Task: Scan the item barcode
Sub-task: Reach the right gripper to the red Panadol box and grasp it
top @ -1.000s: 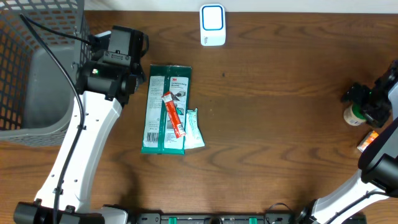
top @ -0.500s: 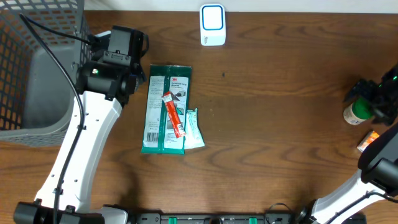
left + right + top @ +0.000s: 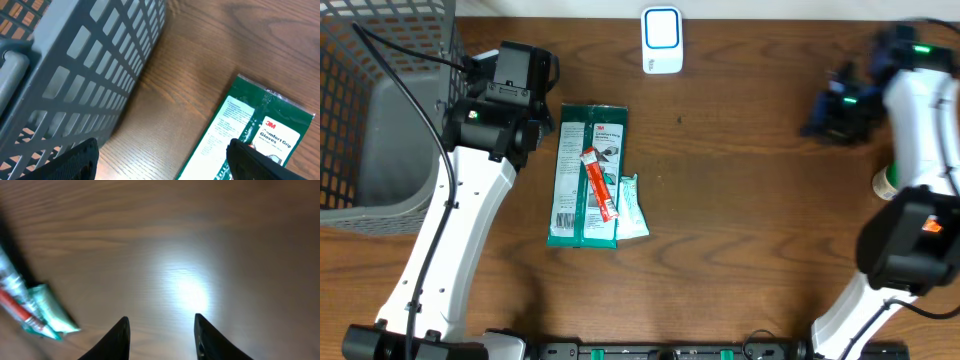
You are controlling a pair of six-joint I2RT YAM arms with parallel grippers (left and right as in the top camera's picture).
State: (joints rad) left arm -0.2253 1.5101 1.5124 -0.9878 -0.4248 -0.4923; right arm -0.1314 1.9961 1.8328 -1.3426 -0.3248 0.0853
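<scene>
Now the right gripper has swung from the bottle at right edge to upper right, jaws narrower, empty, left gripper wide by the glove pack centre-left, so nothing scanned yet.

You had a broad stretch of bare table free for a gripper between the glove pack and the bottle near the right edge. On the left, the mesh basket walled off that side, leaving only a narrow strip of wood before the pack, with the left arm above it. A red tube lay on the pack, a pale tube against it. The white scanner stood at the far edge.
</scene>
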